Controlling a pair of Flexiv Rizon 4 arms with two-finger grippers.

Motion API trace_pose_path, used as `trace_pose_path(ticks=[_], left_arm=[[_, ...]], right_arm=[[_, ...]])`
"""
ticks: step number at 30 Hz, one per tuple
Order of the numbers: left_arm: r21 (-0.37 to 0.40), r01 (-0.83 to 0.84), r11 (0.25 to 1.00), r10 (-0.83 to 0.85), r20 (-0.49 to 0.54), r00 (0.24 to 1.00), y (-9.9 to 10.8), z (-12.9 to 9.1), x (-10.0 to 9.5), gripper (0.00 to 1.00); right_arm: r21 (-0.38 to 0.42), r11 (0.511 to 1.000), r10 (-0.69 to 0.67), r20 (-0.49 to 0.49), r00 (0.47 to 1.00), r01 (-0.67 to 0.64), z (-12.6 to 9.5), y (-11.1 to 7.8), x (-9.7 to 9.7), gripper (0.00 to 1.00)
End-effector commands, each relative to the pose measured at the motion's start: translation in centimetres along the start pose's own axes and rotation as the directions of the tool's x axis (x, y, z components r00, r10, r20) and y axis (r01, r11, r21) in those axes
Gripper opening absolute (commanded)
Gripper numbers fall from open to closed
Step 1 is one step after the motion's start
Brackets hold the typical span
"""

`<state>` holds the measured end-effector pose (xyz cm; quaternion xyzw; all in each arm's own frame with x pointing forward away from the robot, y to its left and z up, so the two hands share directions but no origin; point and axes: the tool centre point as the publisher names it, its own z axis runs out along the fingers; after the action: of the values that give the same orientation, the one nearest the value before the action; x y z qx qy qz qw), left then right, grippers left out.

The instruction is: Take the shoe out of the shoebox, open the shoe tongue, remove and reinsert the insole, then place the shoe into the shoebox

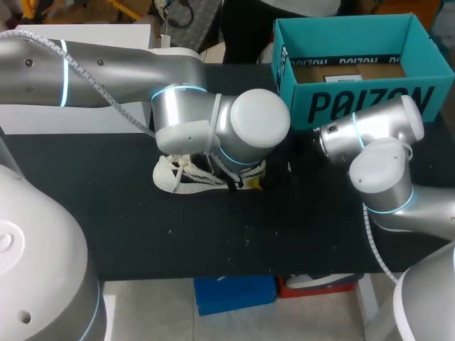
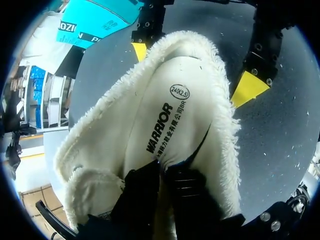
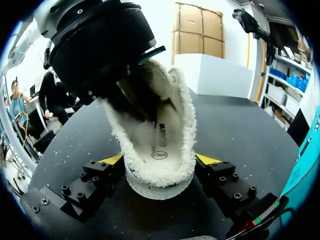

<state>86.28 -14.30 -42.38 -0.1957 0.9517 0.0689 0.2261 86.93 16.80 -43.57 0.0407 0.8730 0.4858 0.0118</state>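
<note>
A white fleece-lined shoe (image 1: 178, 177) lies on the black table (image 1: 213, 241), partly hidden under my left arm's wrist. My left gripper (image 2: 162, 182) reaches down into the shoe (image 2: 100, 145), its dark fingers pinched together on the printed insole (image 2: 165, 115), one edge of which looks lifted. My right gripper (image 3: 160, 162) straddles the heel of the shoe (image 3: 180, 115), with a yellow tip pressed against each side. In the left wrist view, that right gripper (image 2: 192, 70) shows beyond the heel. The insole (image 3: 159, 145) shows inside the shoe.
The open teal shoebox (image 1: 355, 106) stands at the back right of the table, behind my right arm, and shows in the left wrist view too (image 2: 95, 20). A white box (image 1: 85, 71) borders the table's back left.
</note>
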Motion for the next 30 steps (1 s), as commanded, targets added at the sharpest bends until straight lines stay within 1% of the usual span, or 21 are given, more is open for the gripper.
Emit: trace_pose_path(ticks=[1, 8, 11, 19, 25, 30], left_arm=[[0.007, -0.019, 1.000, 0.019, -0.026, 0.999, -1.1, 3.4, -0.6, 0.00], [0.051, -0.051, 0.997, 0.055, -0.077, 0.996, -1.5, 1.4, -1.4, 0.00], [0.067, -0.050, 0.997, 0.055, -0.073, 0.996, -1.4, 0.2, -1.7, 0.00], [0.121, -0.036, 0.992, 0.052, -0.125, 0.991, -1.1, -2.3, -2.5, 0.00], [0.145, -0.035, 0.989, 0.056, -0.144, 0.988, -1.1, -3.2, -2.5, 0.00], [0.182, -0.040, 0.983, 0.072, -0.174, 0.982, -1.1, -3.7, -2.2, 0.00]], right_arm=[[0.001, 1.000, 0.000, 0.000, 1.000, 0.000, 0.2, 0.0, 0.1, 0.00], [0.001, 1.000, 0.000, 0.000, 1.000, 0.000, 0.2, 0.0, 0.1, 0.00], [0.001, 1.000, 0.000, 0.000, 1.000, 0.000, 0.2, 0.0, 0.1, 0.00], [0.001, 1.000, 0.000, 0.000, 1.000, 0.000, 0.2, 0.0, 0.1, 0.00], [0.001, 1.000, 0.000, 0.000, 1.000, 0.000, 0.2, 0.0, 0.1, 0.00], [0.001, 1.000, 0.000, 0.000, 1.000, 0.000, 0.2, 0.0, 0.1, 0.00]])
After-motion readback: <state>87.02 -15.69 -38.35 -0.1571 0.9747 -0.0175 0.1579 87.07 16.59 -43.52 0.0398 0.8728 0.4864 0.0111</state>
